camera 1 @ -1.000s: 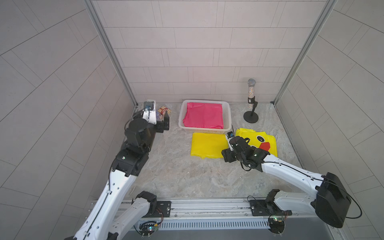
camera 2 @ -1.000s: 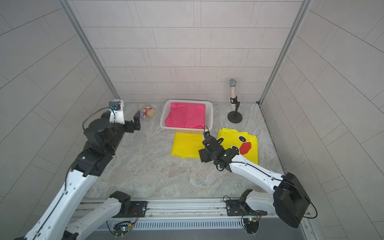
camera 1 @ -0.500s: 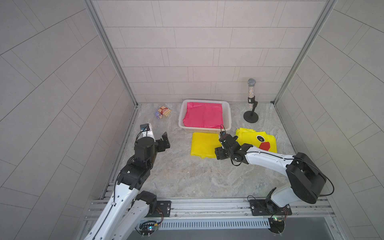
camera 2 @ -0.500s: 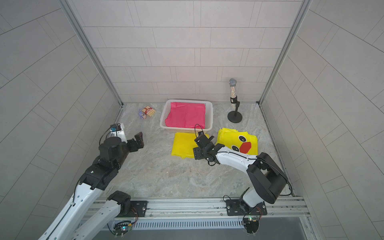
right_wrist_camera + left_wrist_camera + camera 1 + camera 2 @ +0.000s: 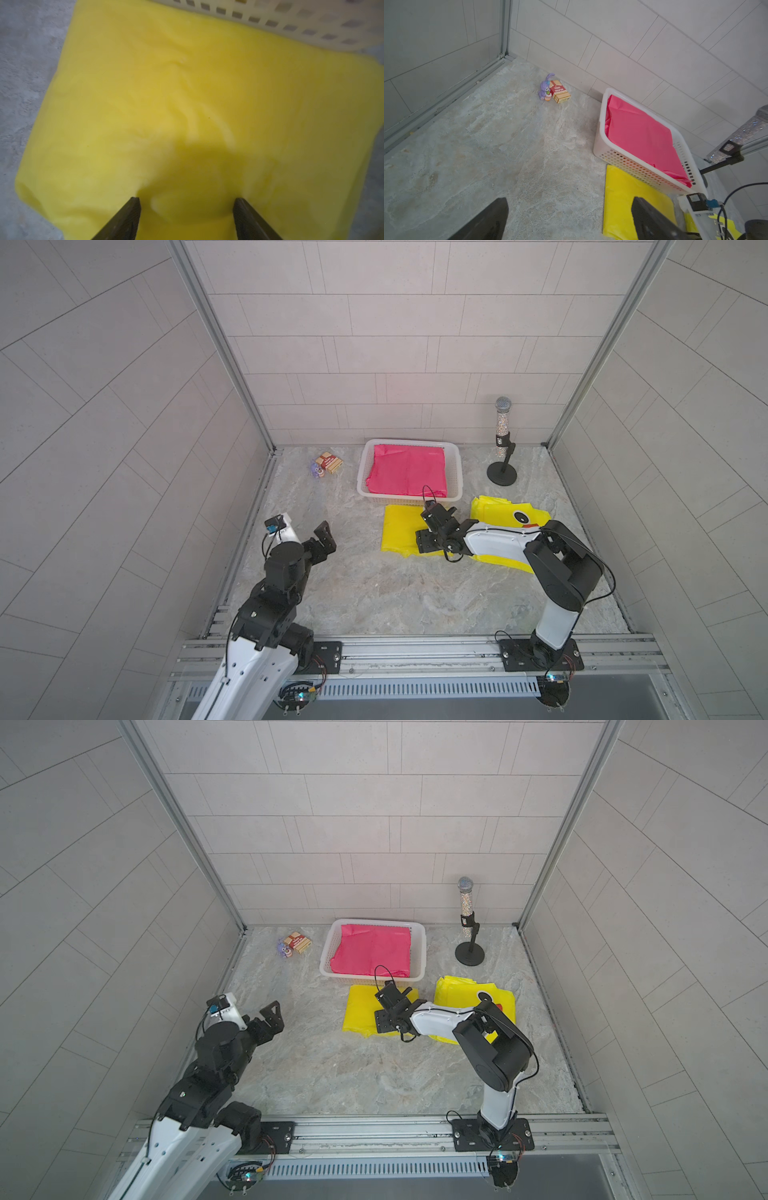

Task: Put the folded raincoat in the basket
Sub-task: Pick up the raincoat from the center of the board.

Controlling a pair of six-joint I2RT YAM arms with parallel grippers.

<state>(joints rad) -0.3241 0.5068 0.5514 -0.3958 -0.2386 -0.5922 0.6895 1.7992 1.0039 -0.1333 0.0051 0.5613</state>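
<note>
yellow raincoat [image 5: 399,529] flat, edges square with basket [image 5: 399,500]

Perforated plastic basket [image 5: 361,475], smooth yellow raincoat [image 5: 399,526], matt marbled tabletop [image 5: 374,593]

— Where is your left hand [image 5: 322,538]?
— It is raised off the table with its jaws spread wide and nothing between them. Your left arm [image 5: 274,597] is bent close to its base.
— And your right hand [image 5: 186,200]?
— It is down low, pointing at the table, with its fingers [image 5: 126,216] parted by a clear gap. Your right arm [image 5: 496,542] is bent sharply at the elbow, and the forearm reaches level toward the middle.
</note>
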